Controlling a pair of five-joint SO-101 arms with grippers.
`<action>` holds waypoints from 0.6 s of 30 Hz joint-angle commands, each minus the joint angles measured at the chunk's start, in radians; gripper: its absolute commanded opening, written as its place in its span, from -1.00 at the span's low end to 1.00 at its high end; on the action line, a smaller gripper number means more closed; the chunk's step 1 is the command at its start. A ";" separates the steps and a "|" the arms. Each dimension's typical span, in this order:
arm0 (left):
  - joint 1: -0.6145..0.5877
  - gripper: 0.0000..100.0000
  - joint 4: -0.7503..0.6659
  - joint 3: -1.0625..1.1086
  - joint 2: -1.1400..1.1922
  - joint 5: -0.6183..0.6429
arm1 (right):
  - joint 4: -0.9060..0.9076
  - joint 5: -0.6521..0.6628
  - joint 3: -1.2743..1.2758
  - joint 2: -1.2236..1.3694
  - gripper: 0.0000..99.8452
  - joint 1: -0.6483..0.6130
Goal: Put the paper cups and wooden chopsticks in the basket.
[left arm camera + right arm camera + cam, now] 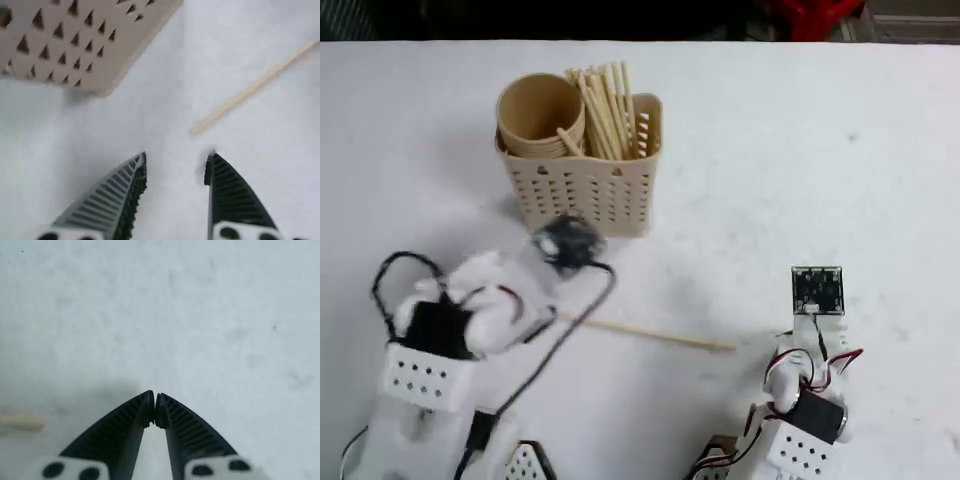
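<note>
A beige perforated basket (588, 190) stands at the back of the table, holding stacked paper cups (540, 115) and a bundle of wooden chopsticks (610, 108). One loose chopstick (655, 335) lies flat on the table between the two arms. My left gripper (176, 165) is open just above the table, close to the chopstick's (252, 87) near end, with the basket's corner (85, 47) beyond it. My right gripper (154, 407) is shut with nothing in it, low over bare table, beside the chopstick's other tip (20, 422).
The left arm (470, 320) sits front left with a black cable looping across the table toward the basket. The right arm (810, 380) sits front right. White table (800, 150) stretches open to the right of the basket.
</note>
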 commanded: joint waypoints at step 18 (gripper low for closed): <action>0.331 -0.59 -0.158 -0.571 1.164 -0.207 | 0.007 0.011 0.011 0.007 -0.96 0.018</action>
